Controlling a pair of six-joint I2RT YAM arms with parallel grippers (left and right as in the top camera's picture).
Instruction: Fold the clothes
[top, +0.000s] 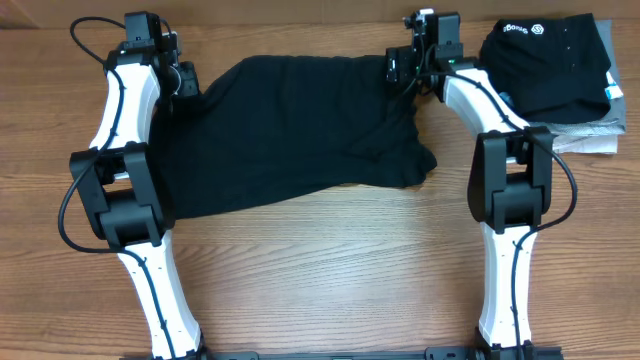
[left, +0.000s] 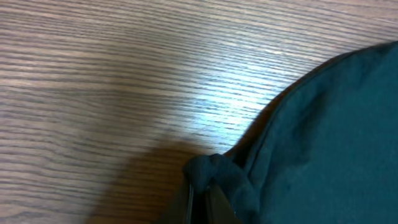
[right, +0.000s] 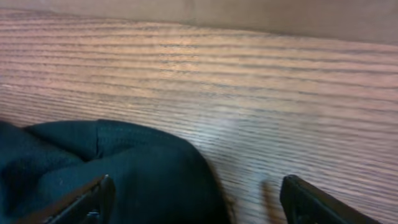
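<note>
jaws low at t-shirt's (top: 300, 130) far edge

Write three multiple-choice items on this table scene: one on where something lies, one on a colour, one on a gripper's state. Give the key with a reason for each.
1. Where on the table is the folded pile?
A. At the far right corner
B. At the near left corner
C. In the centre, between the arms

2. What colour is the T-shirt spread between the arms?
A. White
B. Black
C. Red

3. How does the right gripper stand?
A. Shut on the folded pile
B. Out of every view
C. Wide open at the T-shirt's edge

Key:
1 A: the overhead view shows the pile at the top right.
2 B: the spread fabric is black all over.
3 C: the right wrist view shows its fingers far apart, with the T-shirt's edge between them.
</note>
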